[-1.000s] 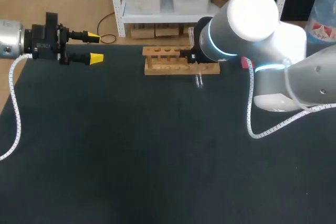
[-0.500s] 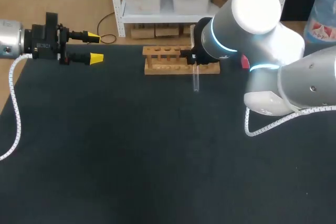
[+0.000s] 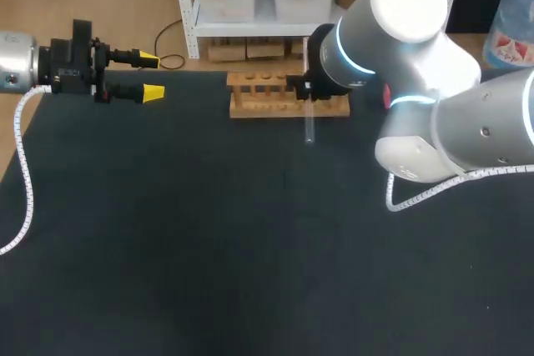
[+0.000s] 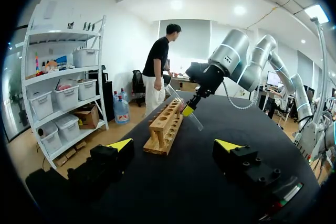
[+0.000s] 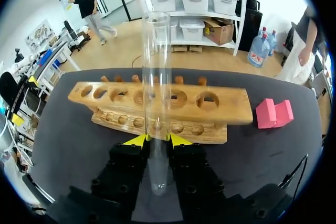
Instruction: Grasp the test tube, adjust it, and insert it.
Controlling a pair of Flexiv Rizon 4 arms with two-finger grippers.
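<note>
Grasp: done. Right pincer (image 5: 157,140) is clamped on the test tube (image 5: 156,77), one yellow tip on each side of the glass. In the right wrist view the grip sits low on the tube. The rounded closed end points back past the fingers and the long open end runs ahead, across the front of the rack (image 5: 220,111).

Where it is: in the head view the test tube (image 3: 309,122) is on the near side of the wooden rack (image 3: 259,97), towards its right end. The lower tip shows against the dark worktop (image 3: 209,231). From the left wrist view the tube looks slanted rather than plumb, and off the surface, though I can't be sure of the gap.

Adjust: I'd call this partly done. The tube is still steeply tilted and not yet square over a hole.

Insert: not begun. The rack's top holes all look empty and the tube is beside the rack, not above it. Still to do: bring the closed end over a hole, straighten, lower, let go.

Left pincer (image 3: 150,75): fingers spread, nothing in them, at the far left of the worktop, well apart from the rack.

Pink blocks (image 5: 274,113) lie right of the rack, untouched.
</note>
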